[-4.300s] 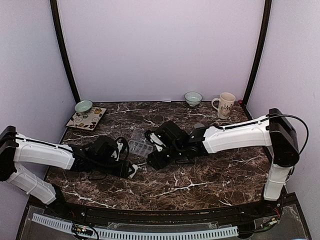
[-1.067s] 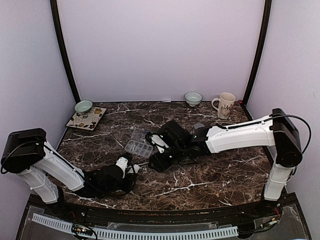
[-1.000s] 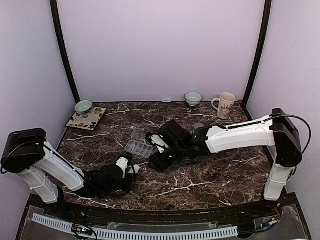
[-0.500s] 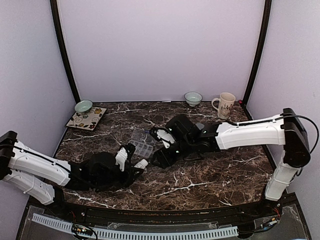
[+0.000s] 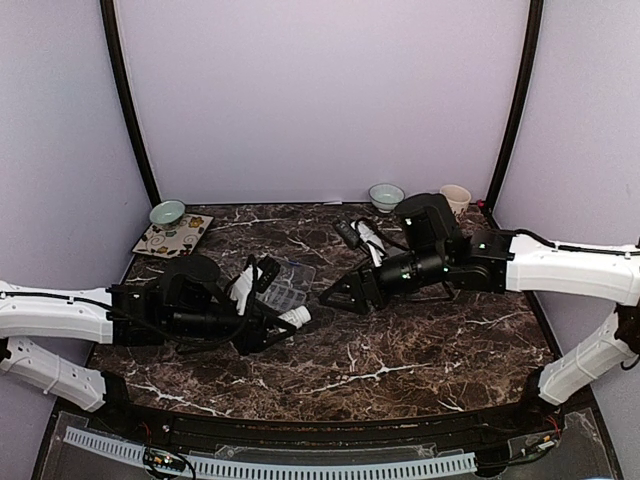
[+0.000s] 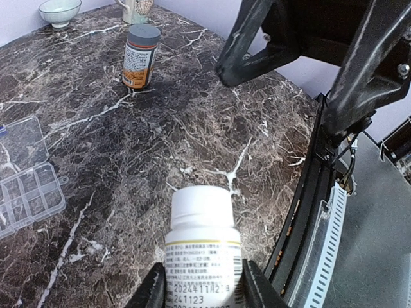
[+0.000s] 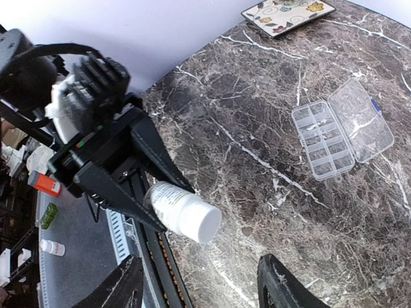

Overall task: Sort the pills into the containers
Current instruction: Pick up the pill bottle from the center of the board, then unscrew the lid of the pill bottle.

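Your left fingers [image 6: 151, 294] pinch a white pill bottle [image 6: 203, 237] above the near part of the marble surface [image 5: 420, 352]. Just beyond it the clear organizer box [image 5: 283, 286] lies on the surface with its lid open flat, and to its right your right fingers [image 7: 277, 287] hang spread apart; farther back stands a gray-capped brown bottle [image 6: 140, 56].

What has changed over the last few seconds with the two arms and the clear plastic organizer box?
The left gripper swung from the near edge toward the centre and now holds a white plastic pill bottle up, clamped. The right gripper rose and drew back rightward, jaws open and empty. The clear plastic organizer box, lid open, the two ceramic bowls, patterned square plate and cream mug stayed put.
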Action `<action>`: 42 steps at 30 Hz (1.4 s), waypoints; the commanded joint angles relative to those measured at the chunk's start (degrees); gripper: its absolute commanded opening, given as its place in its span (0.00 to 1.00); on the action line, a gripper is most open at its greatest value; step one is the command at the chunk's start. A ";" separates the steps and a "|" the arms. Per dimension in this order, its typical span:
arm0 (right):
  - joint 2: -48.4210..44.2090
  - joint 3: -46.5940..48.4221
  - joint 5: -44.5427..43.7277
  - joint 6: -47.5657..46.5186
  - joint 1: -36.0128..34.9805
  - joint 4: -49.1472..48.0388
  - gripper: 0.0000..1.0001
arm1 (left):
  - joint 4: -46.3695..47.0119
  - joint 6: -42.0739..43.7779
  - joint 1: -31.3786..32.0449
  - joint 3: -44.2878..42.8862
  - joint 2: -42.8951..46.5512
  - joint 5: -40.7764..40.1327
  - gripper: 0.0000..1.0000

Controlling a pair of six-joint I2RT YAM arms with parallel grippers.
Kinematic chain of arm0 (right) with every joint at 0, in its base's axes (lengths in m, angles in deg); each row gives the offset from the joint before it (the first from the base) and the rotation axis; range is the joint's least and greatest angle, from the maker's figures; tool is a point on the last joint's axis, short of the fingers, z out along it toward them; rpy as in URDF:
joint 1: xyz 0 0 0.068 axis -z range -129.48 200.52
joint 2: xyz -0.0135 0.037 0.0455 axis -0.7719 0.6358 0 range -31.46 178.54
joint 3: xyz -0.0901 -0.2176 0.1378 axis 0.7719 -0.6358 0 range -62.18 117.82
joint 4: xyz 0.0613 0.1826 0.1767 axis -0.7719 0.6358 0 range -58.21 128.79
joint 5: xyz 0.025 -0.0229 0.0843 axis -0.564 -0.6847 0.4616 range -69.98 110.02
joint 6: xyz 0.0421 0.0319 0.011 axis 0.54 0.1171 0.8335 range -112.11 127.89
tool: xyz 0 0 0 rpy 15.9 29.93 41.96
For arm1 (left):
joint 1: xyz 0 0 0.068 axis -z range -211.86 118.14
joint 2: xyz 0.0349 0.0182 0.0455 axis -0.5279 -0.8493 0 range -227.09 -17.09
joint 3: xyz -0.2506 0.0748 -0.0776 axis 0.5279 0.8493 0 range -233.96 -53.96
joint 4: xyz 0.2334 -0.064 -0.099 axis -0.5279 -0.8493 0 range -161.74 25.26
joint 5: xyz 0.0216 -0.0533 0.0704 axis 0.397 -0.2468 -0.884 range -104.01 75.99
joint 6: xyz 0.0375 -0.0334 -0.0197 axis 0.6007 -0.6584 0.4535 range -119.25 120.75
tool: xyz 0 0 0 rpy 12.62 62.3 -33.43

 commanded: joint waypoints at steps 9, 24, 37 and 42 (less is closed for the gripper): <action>-7.02 -3.31 4.11 4.95 0.81 -3.92 0.61 | -7.36 3.70 -3.15 -5.68 0.86 12.87 0.00; -8.64 -5.40 11.02 7.78 1.40 -6.82 0.57 | -7.15 3.19 -5.79 -11.73 -3.01 21.86 0.00; -5.83 -8.03 18.92 18.41 3.00 -18.41 0.55 | -5.97 3.21 -6.71 -13.32 -1.89 27.93 0.00; -4.96 -8.14 19.44 19.72 3.29 -18.85 0.55 | -5.44 3.19 -7.00 -13.76 -1.57 29.02 0.00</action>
